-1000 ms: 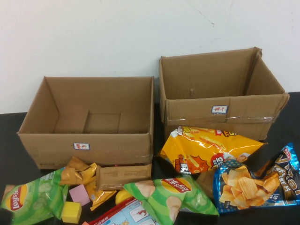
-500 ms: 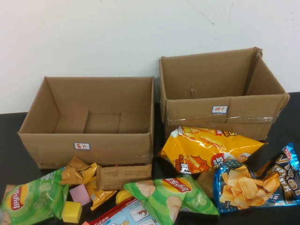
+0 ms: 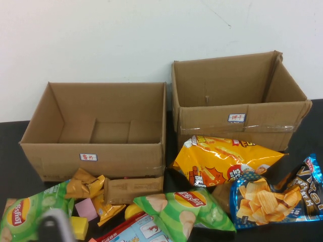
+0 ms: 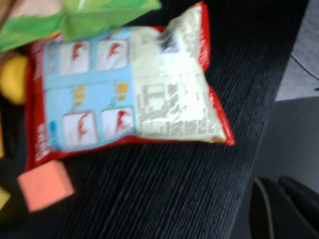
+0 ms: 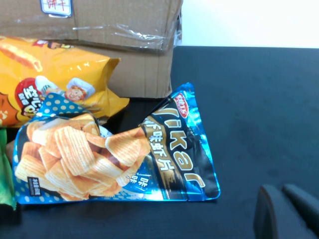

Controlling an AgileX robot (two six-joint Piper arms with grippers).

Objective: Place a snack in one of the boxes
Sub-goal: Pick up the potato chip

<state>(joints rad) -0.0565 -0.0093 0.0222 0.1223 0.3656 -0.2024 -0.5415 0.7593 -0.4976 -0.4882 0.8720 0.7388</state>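
Black desk (image 3: 12, 151) is shown with the left gripper (image 3: 53, 227) blurred at its near edge, finger state not discernible, near a red-edged snack bag (image 4: 124, 82), light and crinkly, best pinched at a seam, before two empty boxes (image 3: 96, 131), while the right gripper (image 5: 286, 211), equally unclear, is parked by blue chips (image 5: 114, 149).
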